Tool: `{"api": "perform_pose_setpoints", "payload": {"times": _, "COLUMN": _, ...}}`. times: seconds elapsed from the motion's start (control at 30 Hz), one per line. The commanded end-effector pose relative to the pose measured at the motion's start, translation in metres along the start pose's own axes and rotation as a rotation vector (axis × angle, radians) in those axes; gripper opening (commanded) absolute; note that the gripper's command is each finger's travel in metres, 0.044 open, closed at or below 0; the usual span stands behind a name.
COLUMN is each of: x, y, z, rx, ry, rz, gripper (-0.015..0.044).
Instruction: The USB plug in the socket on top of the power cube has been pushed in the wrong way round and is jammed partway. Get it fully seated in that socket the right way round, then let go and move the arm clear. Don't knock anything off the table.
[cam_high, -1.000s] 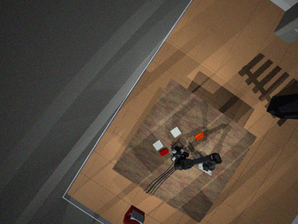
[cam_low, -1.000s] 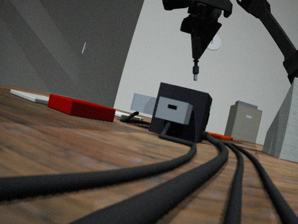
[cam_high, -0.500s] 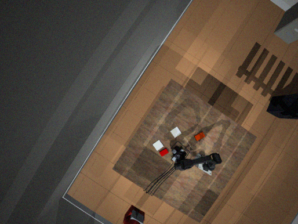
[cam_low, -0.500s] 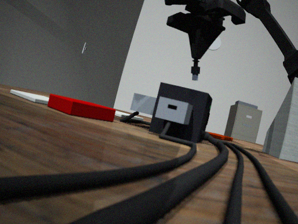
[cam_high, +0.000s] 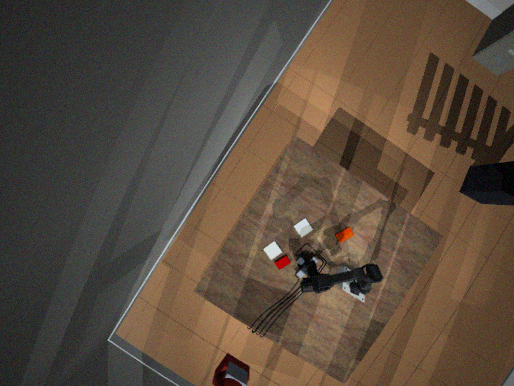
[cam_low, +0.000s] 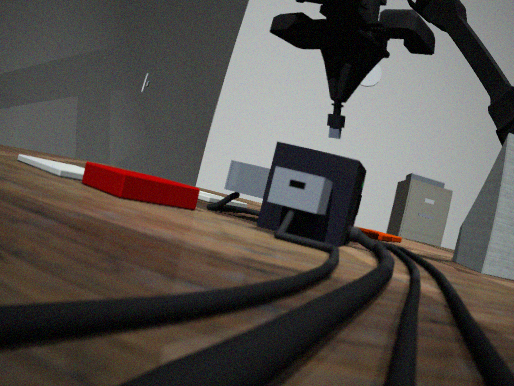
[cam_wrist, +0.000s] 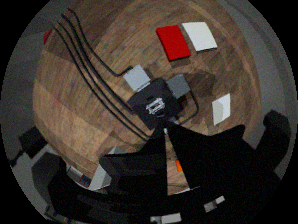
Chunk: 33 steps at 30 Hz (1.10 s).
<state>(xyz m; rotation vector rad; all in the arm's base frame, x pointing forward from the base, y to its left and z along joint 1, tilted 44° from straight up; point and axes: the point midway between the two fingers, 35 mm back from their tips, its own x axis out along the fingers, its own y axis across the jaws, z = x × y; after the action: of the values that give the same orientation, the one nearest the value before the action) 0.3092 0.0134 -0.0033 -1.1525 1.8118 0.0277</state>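
Observation:
The power cube (cam_low: 346, 175) (cam_wrist: 142, 104) is a dark block standing on the table. A pale-outlined socket marking (cam_wrist: 155, 106) shows on its top in the wrist view. My gripper (cam_low: 337, 104) is shut on the USB plug (cam_low: 335, 123) (cam_wrist: 165, 130), a small dark body with a pale metal end pointing down. The plug hangs above the cube, with a visible gap below it in the exterior view, so it is out of the socket. In the wrist view it appears near the cube's edge, beside the marking. Which way round the plug faces cannot be told.
Grey adapters (cam_low: 300, 192) (cam_wrist: 136, 77) sit at the cube's sides, with black cables (cam_low: 200, 296) trailing away. A red block (cam_high: 282, 262) (cam_low: 155, 190) (cam_wrist: 173, 43), white flat pieces (cam_high: 303, 227) (cam_wrist: 200, 36) and an orange block (cam_high: 344, 235) (cam_wrist: 179, 165) lie around it.

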Motion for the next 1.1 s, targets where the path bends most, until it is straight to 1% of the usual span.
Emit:
{"api": "perform_pose_setpoints", "payload": {"times": 0.0, "x": 0.0001, "y": 0.0002, "z": 0.0001, "rx": -0.096, "ry": -0.001, "rz": 0.0, "gripper": 0.0}}
{"api": "perform_pose_setpoints", "payload": {"times": 0.37, "x": 0.0001, "y": 0.0002, "z": 0.0001, "rx": -0.366, "ry": -0.001, "rz": 0.0, "gripper": 0.0}}
{"api": "perform_pose_setpoints", "payload": {"times": 1.07, "x": 0.0009, "y": 0.0001, "z": 0.0006, "rx": -0.369, "ry": -0.007, "rz": 0.0, "gripper": 0.0}}
